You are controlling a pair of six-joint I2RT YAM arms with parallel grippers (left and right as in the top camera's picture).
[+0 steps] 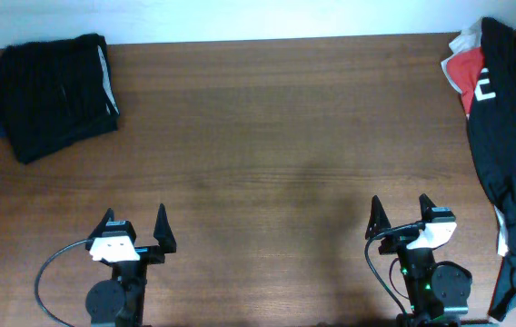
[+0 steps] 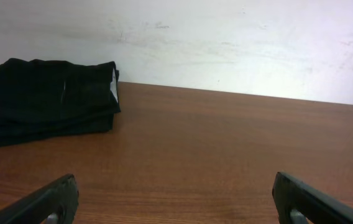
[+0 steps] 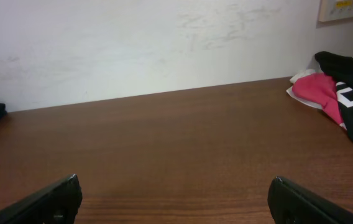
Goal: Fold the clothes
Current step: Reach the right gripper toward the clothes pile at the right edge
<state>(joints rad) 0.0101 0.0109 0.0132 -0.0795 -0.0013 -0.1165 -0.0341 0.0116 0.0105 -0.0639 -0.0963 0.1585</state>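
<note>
1. Overhead view: folded black garments [image 1: 54,95] lie at the far left corner of the desk [image 1: 267,127].
2. Near edge, left side: the left gripper [image 1: 134,222] rests with jaws spread apart, holding nothing.
3. Near edge, right side: the right gripper [image 1: 401,213] likewise has jaws apart, empty.
4. Right edge: the black T-shirt [image 1: 512,154] sprawls unfolded, overlapping a red garment [image 1: 462,71] at the far right corner.

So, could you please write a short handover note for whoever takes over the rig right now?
Left gripper: open, empty, at the near edge.
Right gripper: open, empty, also near edge.
Folded black stack lies at the table's far left corner; looks done.
Black T-shirt with white lettering lies crumpled along the right edge, partly over a red garment.
Left to do: bring both to the centre and fold them.
</note>
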